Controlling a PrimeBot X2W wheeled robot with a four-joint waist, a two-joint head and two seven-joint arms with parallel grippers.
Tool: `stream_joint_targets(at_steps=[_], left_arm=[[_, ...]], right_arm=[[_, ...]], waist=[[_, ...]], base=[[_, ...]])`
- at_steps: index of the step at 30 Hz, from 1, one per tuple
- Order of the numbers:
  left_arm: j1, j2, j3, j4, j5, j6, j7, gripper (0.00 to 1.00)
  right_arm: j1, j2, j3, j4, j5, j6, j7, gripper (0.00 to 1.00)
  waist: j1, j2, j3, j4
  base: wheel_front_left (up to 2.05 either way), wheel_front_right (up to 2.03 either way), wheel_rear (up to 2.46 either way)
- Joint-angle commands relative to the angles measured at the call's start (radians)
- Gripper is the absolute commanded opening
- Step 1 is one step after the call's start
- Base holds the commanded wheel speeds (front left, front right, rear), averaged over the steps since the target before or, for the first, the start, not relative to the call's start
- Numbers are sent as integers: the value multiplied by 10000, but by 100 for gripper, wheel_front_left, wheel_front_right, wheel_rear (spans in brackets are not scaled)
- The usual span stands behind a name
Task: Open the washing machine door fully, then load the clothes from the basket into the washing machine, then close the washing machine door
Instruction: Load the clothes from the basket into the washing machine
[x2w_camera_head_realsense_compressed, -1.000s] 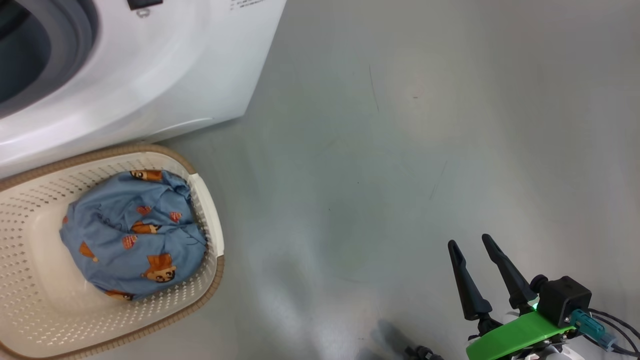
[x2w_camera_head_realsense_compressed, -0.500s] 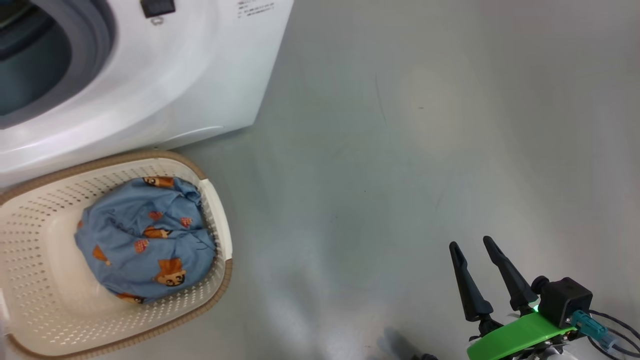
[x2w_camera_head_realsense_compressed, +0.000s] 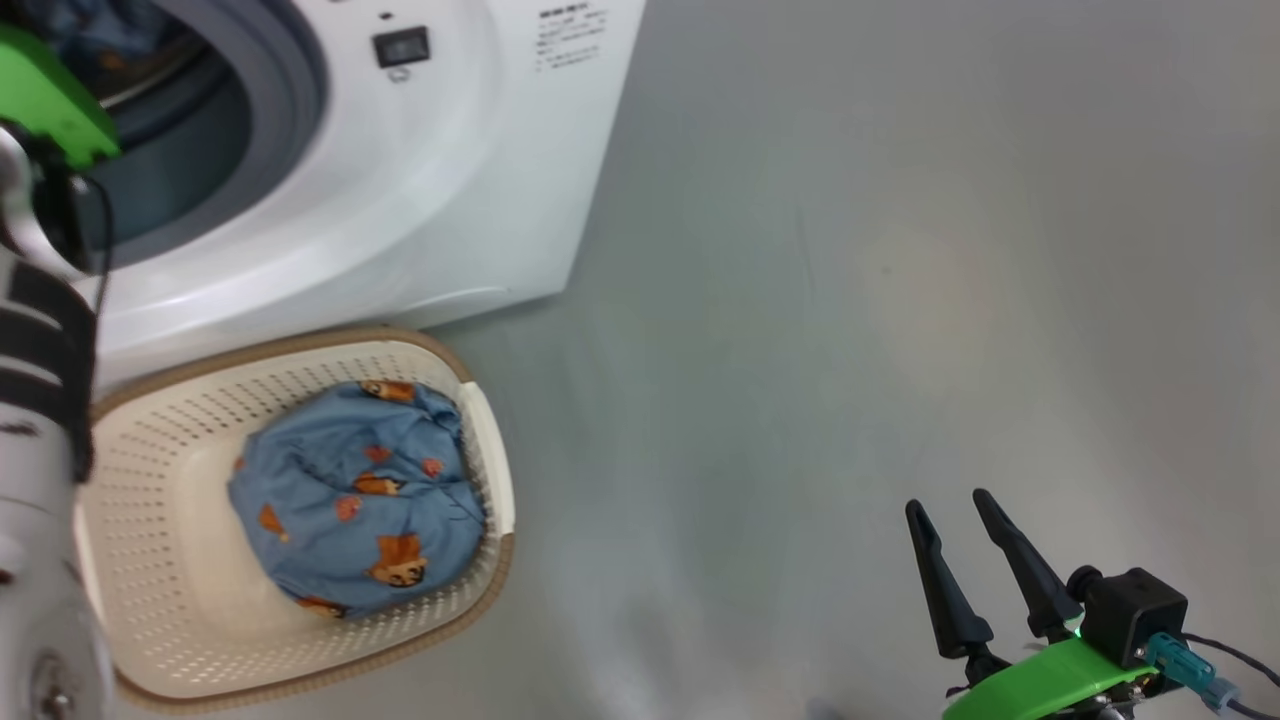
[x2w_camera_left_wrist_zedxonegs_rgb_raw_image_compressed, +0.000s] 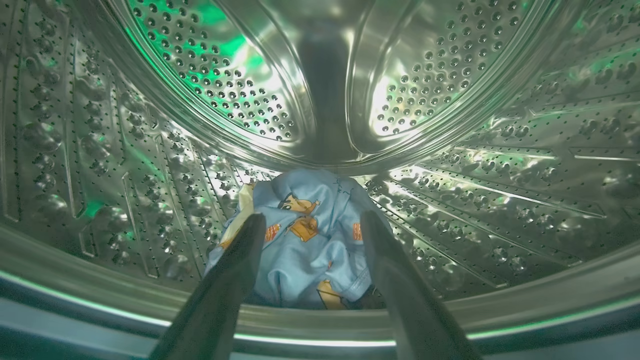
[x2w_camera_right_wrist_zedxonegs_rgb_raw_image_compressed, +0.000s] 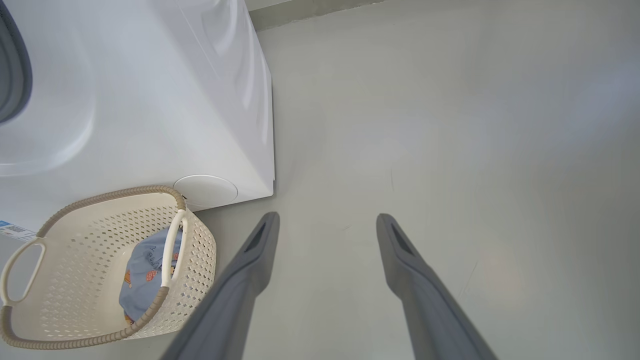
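Observation:
In the left wrist view my left gripper (x2w_camera_left_wrist_zedxonegs_rgb_raw_image_compressed: 312, 220) is inside the steel drum (x2w_camera_left_wrist_zedxonegs_rgb_raw_image_compressed: 450, 75) of the washing machine (x2w_camera_head_realsense_compressed: 450, 180). Its fingers are spread open, and a light blue printed garment (x2w_camera_left_wrist_zedxonegs_rgb_raw_image_compressed: 310, 250) lies loose on the drum floor just beyond them. My left arm's green wrist mount (x2w_camera_head_realsense_compressed: 45, 105) sits at the machine's opening. More of the clothes (x2w_camera_head_realsense_compressed: 350, 500), a blue printed bundle, lie in the cream basket (x2w_camera_head_realsense_compressed: 300, 345) on the floor in front of the machine. My right gripper (x2w_camera_head_realsense_compressed: 960, 550) hangs open and empty over bare floor at the lower right. The washing machine door is out of view.
The basket (x2w_camera_right_wrist_zedxonegs_rgb_raw_image_compressed: 110, 192) stands right against the washer's white front (x2w_camera_right_wrist_zedxonegs_rgb_raw_image_compressed: 150, 100), beside its round lower cover (x2w_camera_right_wrist_zedxonegs_rgb_raw_image_compressed: 206, 190). Grey floor (x2w_camera_head_realsense_compressed: 850, 300) stretches to the right of the machine and the basket, around my right gripper (x2w_camera_right_wrist_zedxonegs_rgb_raw_image_compressed: 327, 220).
The head camera has turned, so the machine and the basket sit further right in the picture and my left forearm now shows at its left edge. My left jaws have opened. The right gripper is unchanged.

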Motion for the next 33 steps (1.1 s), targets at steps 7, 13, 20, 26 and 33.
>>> stream_joint_targets(at_steps=[7, 13, 20, 26, 33], left_arm=[[1171, -96, 261, -848, -345, -162, -134, 100], [2238, -435, 430, -1723, -494, -291, -137, 100], [3483, -766, 582, -2629, -556, -520, -138, 100], [4715, -1085, 621, -3792, -585, -971, -138, 100], [6636, -1308, 753, -5492, -661, -1325, -139, 100]], right_arm=[[379, -306, 170, -127, 61, 16, -118, 100], [368, -401, 89, -112, 36, 16, -118, 100], [390, -444, -87, -107, -5, 16, -118, 100], [390, -435, -194, -152, -83, 16, -118, 100], [569, -377, -406, -167, -141, 16, -119, 100]], waist=[[0, 0, -846, 777], [0, 0, -1253, 1180], [0, 0, -1817, 1586], [0, 0, -2359, 1888], [0, 0, -2960, 2213]], base=[[0, 0, 0], [0, 0, 0], [0, 0, 0], [0, 0, 0], [0, 0, 0]])
